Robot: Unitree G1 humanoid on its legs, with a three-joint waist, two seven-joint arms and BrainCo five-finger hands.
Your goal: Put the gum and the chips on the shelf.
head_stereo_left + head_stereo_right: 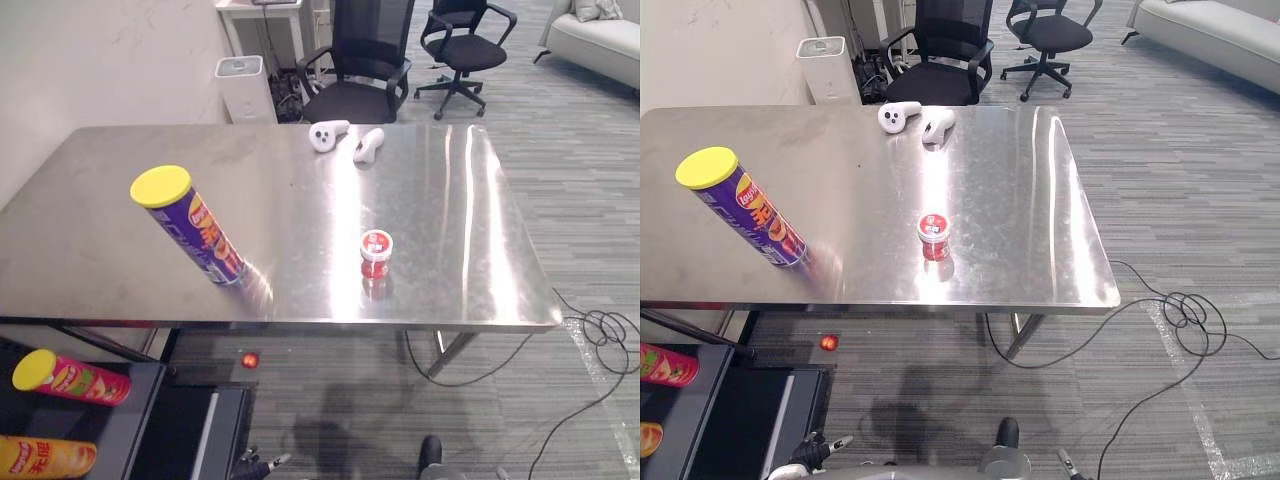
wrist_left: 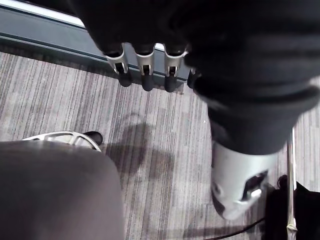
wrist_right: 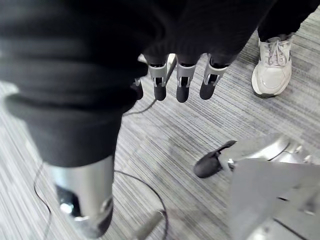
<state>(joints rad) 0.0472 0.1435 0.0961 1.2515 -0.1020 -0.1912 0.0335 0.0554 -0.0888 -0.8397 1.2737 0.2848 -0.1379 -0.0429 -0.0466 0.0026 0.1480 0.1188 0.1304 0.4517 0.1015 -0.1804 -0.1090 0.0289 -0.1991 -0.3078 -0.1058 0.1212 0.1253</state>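
While chips (image 1: 190,228) and gum (image 1: 376,253) stand on the table (image 1: 450,200), the left hand (image 2: 145,75) and right hand (image 3: 182,82) hang well away, fingers straight.

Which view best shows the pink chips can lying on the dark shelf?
The left eye view: the pink can lies there whole, yellow lid included, on the dark shelf. The right eye view catches just its body, cut by the picture's edge. Both wrist views face the carpet.
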